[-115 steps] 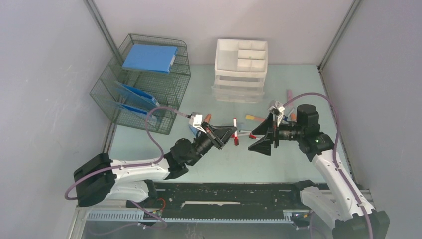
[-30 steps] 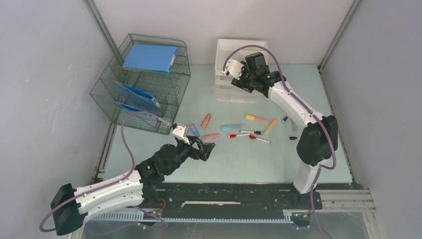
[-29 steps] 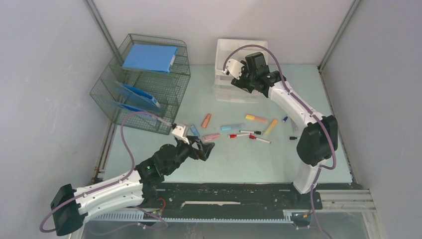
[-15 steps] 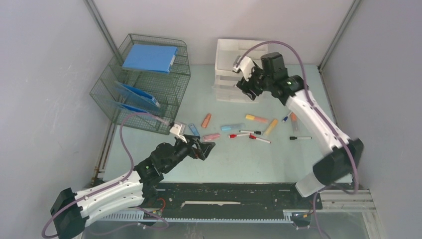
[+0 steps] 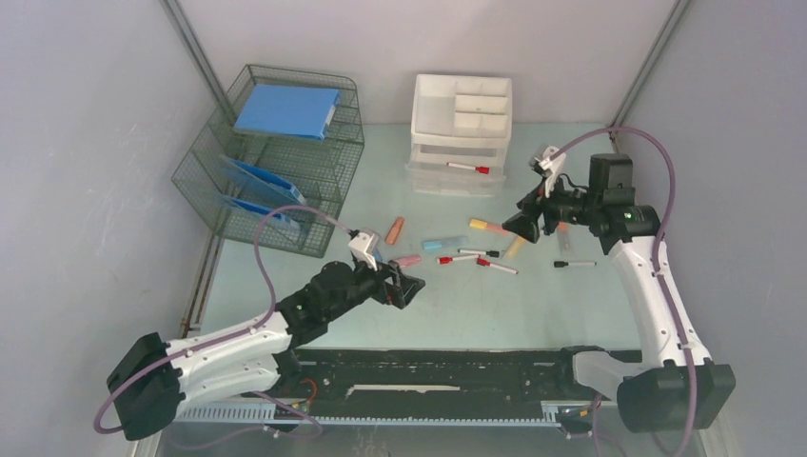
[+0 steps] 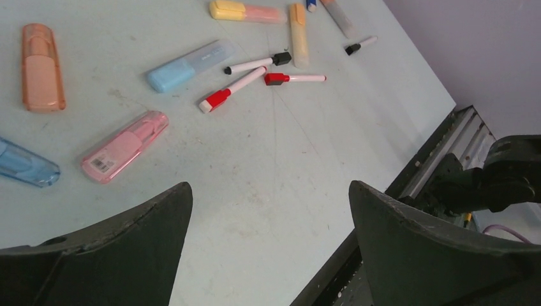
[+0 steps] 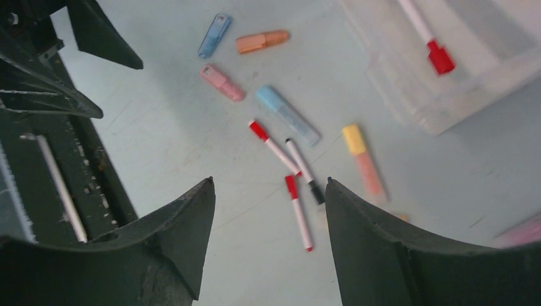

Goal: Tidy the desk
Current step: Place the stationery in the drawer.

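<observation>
Since a second earlier, the right gripper (image 5: 525, 226) had been drawn back from the drawer unit (image 5: 462, 105) at the far edge of the desk (image 5: 457, 309) toward its right edge. A red-capped marker (image 5: 466, 168) could now be seen lying in one drawer. From above, the desk was seen spread wide under both arms. A wire rack (image 5: 276, 167) with blue folders (image 5: 287, 110) was set at its far left corner. The left gripper (image 5: 407, 287) was held low, nearer the near edge.

In the left wrist view, that gripper's jaws were spread fully and nothing was held between them. A pink highlighter (image 6: 124, 146), a blue highlighter (image 6: 188, 64), an orange highlighter (image 6: 41, 67) and two red markers (image 6: 233, 88) were left loose on the desk beyond.

In the right wrist view, the jaws were parted and empty above a black-capped marker (image 7: 303, 162).

The tidying was judged barely begun: one marker stowed, and every other pen and highlighter remained to be put away.
</observation>
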Robot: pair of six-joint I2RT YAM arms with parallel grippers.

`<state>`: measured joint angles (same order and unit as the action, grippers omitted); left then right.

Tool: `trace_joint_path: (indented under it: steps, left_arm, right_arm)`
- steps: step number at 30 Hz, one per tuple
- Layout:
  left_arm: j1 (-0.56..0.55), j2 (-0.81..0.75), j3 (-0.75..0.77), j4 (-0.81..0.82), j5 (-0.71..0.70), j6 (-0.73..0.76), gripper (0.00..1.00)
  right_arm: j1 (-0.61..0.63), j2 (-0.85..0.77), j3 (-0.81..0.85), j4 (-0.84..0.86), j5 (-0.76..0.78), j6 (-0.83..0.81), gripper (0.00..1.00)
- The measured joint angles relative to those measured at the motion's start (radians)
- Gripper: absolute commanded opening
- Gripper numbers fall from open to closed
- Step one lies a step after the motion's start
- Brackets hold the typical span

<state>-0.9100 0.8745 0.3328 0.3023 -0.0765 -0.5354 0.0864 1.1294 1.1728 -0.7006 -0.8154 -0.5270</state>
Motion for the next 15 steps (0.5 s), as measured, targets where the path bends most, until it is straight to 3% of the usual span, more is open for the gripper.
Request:
trace_joint_path:
  steps: [8, 15]
  left_arm:
    - [0.001, 0.199, 0.175, -0.044, 0.089, 0.051, 0.94]
    - [0.001, 0.433, 0.387, -0.175, 0.137, 0.139, 0.86]
  right_arm:
    - [-0.191, -0.003, -0.097, -0.048, -0.182, 0.017, 0.71]
    - [-0.216, -0.005, -0.101, -0.051, -0.206, 0.008, 0.71]
